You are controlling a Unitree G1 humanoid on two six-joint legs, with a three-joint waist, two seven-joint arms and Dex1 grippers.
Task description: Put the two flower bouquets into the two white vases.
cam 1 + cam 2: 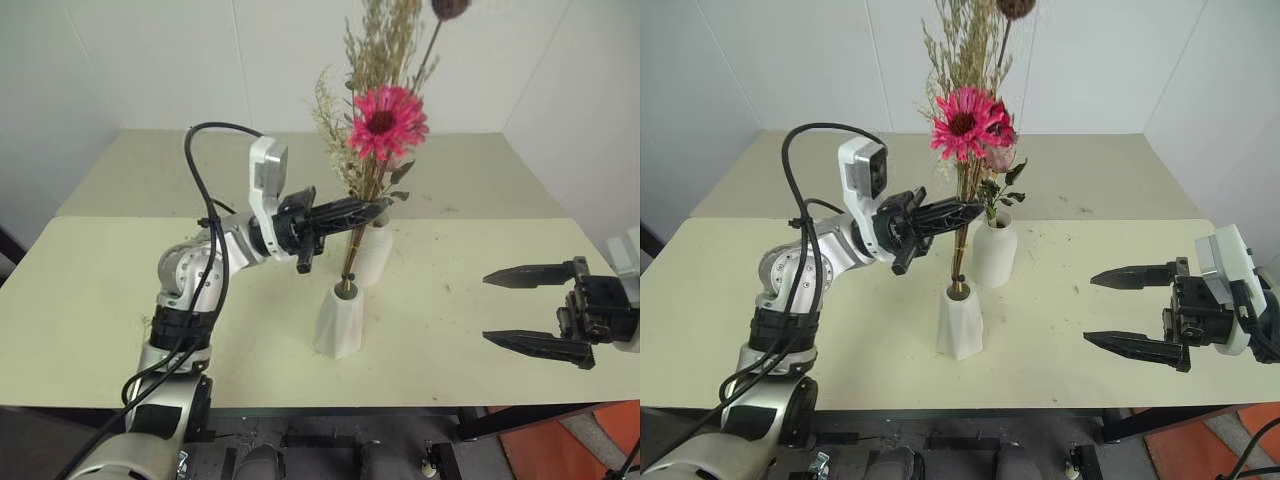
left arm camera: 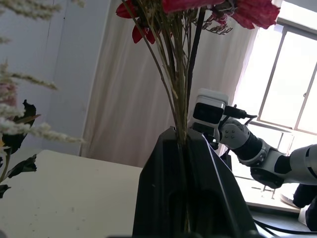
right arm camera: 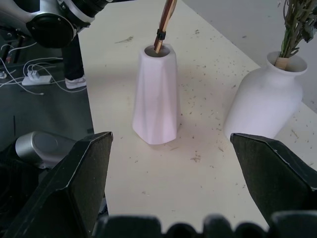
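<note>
The left hand (image 1: pixel 372 212) is clamped on the stems of the daisy bunch (image 1: pixel 385 120), whose bound stem ends sit in the mouth of the faceted vase (image 1: pixel 341 320) at mid-tabletop (image 1: pixel 100 300). Just behind it, the bottle vase (image 1: pixel 993 252) holds the rose bunch (image 1: pixel 998 180). The right hand (image 1: pixel 525 310) hovers well apart, fingers spread and empty.

The left gripper (image 1: pixel 970 210) is clamped on the pink daisy bunch (image 1: pixel 965 125), whose stem ends sit in the faceted vase (image 1: pixel 958 322), seemingly tilted. Behind, the rounded vase (image 1: pixel 994 252) holds greenery. The right gripper (image 1: pixel 1110 310) hovers agape over the worktop (image 1: pixel 1060 330).
</note>
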